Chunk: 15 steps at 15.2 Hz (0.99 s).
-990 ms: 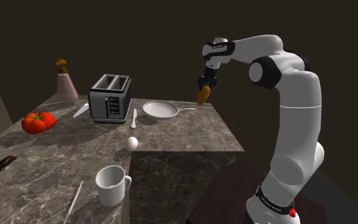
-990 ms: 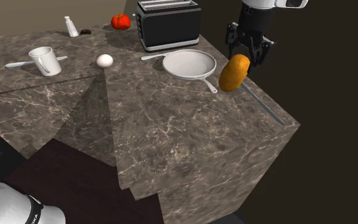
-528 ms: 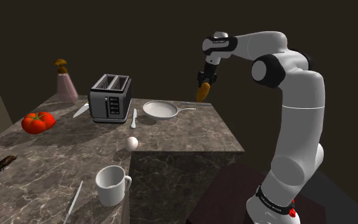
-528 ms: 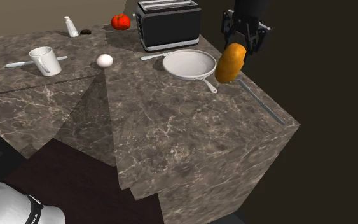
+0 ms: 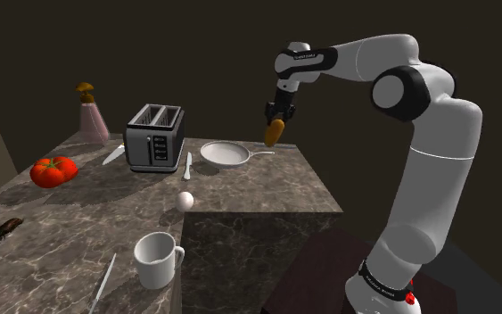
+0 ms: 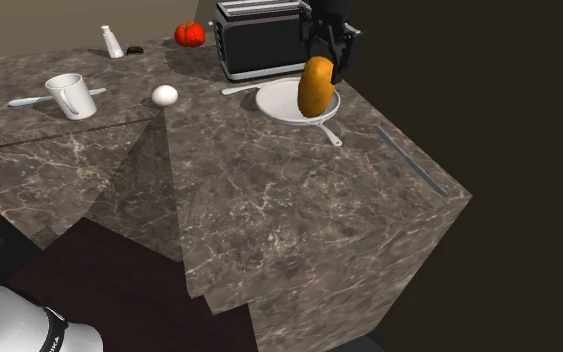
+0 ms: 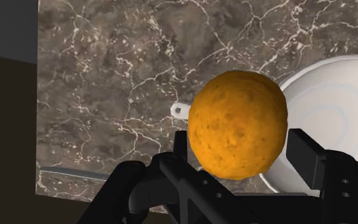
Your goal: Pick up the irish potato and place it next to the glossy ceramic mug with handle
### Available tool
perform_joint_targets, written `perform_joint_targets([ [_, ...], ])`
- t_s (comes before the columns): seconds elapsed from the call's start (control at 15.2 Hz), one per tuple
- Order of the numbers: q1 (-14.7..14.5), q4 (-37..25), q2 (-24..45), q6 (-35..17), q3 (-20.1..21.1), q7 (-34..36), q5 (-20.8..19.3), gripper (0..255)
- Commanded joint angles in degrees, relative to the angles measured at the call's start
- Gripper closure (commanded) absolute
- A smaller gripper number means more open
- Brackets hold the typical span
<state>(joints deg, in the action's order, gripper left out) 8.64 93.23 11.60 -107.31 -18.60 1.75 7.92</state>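
Worktop: dark veined stone, L-shaped, carrying everything below.

Arm: I see it arched up from the stand and reaching over the worktop's far end in the shoulder view.

Toaster: dark, two slots, upright at the back of the worktop.

Pan: white, flat on the worktop just beside the toaster, its handle toward the worktop's edge.

Mug: white, upright, handle on the side. It stands at the near end of the worktop in the shoulder view, well apart from the pan.

Tomato: red, on the worktop toward the shoulder view's left of the toaster.

Potato: orange-brown, in the air, clear of the worktop. The wrist view puts it over the pan's rim on the handle side. It is well apart from the mug.

Gripper: pointing down, its fingers clasping the potato on both sides.

Egg: white, on the worktop between pan and mug.
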Motion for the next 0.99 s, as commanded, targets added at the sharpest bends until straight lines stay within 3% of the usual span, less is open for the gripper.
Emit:
perform_joint_targets([
  [0.0,-2.11,3.23,-2.37,-1.27,0.99,3.16,-1.09,255],
  [0.92,-12.72,12.49,-9.77,-4.61,9.19,22.7,-4.99,255],
])
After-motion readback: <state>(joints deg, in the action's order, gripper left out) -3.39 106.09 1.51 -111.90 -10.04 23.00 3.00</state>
